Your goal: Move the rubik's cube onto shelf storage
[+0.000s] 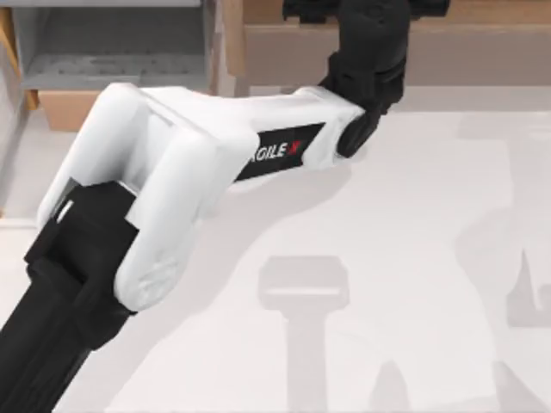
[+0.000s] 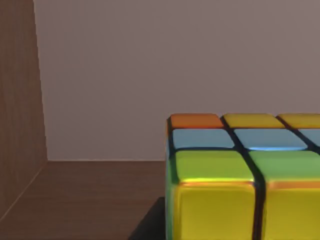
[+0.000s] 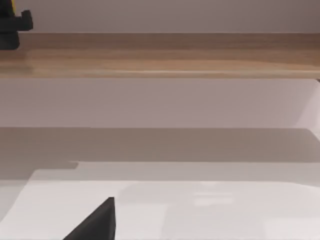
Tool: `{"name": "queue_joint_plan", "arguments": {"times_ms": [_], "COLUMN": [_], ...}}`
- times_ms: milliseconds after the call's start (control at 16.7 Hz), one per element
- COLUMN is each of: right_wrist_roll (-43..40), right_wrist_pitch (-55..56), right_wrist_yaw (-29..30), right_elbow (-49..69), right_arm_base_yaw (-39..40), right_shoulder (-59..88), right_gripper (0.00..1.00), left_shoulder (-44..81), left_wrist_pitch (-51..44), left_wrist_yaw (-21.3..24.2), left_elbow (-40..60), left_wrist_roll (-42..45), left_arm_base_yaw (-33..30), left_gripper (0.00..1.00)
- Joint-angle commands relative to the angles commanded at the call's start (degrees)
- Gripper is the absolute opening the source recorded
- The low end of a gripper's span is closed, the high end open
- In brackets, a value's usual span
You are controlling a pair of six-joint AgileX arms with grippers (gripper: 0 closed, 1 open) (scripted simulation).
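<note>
Cube (image 2: 240, 180) sat low inside the brown shelf (image 2: 85, 200), right under the left wrist; whether the left gripper held it, I could not tell. An early release might tumble it.

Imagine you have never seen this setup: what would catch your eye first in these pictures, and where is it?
First, the left arm, big and white, slanting from the table's near left up to the brown shelf at the far edge. Next, the cube, bright yellow, green, blue and orange, seen close in the left wrist view over a wooden board with a wood wall beside it.
</note>
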Motion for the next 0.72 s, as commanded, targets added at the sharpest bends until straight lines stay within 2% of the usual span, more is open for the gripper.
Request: {"name": "queue_joint_plan", "arguments": {"times_ms": [60, 720], "right_wrist_roll": [0.0, 0.0], "right_wrist_pitch": [0.0, 0.0], "right_wrist_yaw": [0.0, 0.0], "right_elbow": [0.0, 0.0], "right_arm_base_yaw": [0.0, 0.0], "right_shoulder": [0.0, 0.0], "right_gripper": [1.00, 1.00], "left_shoulder": [0.0, 0.0], "left_wrist_pitch": [0.0, 0.0], "left_wrist_yaw": [0.0, 0.0], "left_elbow": [0.0, 0.0], "left_wrist_roll": [0.0, 0.0], "left_arm_base_yaw": [0.0, 0.0], "left_gripper": [0.00, 0.83]}}
